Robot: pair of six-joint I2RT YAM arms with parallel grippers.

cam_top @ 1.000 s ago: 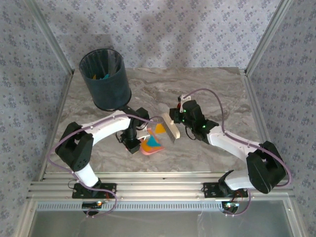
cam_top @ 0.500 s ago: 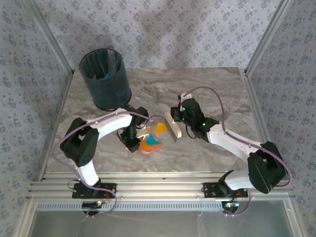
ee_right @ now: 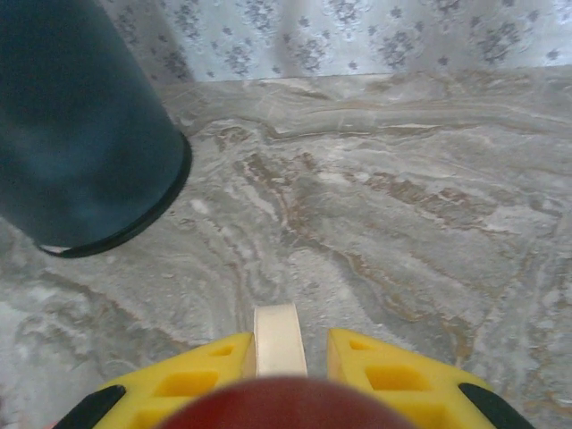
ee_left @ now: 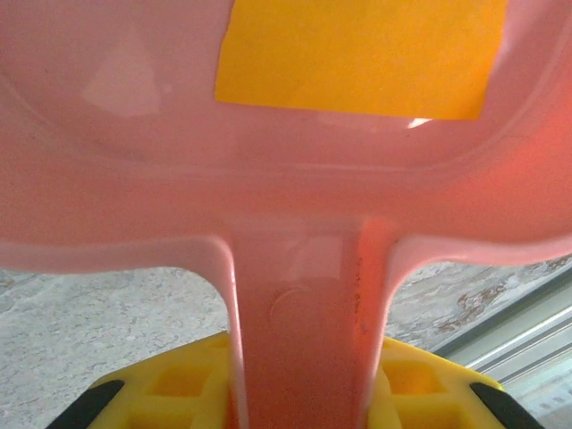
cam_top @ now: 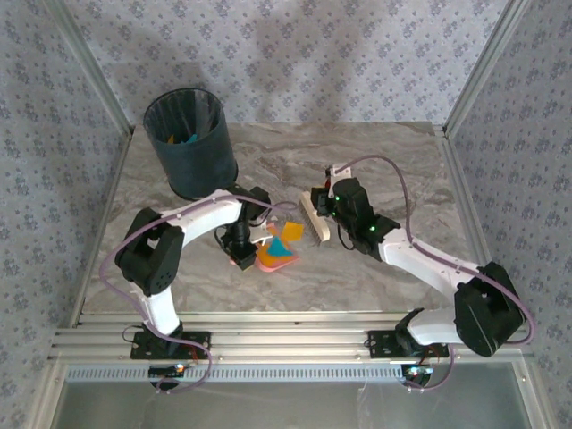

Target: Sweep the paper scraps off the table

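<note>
My left gripper [cam_top: 242, 254] [ee_left: 304, 371] is shut on the handle of a pink dustpan [cam_top: 275, 260] [ee_left: 134, 179], held near the middle of the table [cam_top: 402, 170]. Orange and teal paper scraps [cam_top: 285, 239] lie in the pan; in the left wrist view one orange scrap [ee_left: 357, 54] rests on its floor. My right gripper [cam_top: 332, 206] [ee_right: 290, 353] is shut on the cream handle of a brush [cam_top: 315, 215] [ee_right: 279, 340]. The brush stands just right of the pan, apart from it.
A dark teal bin [cam_top: 190, 143] [ee_right: 80, 125] stands at the back left with a few scraps inside. Aluminium rails [cam_top: 268, 322] edge the table, and patterned walls close in the sides and back.
The brush has risen a little. The left arm has drawn the dustpan a little towards the back with the scraps in it.
</note>
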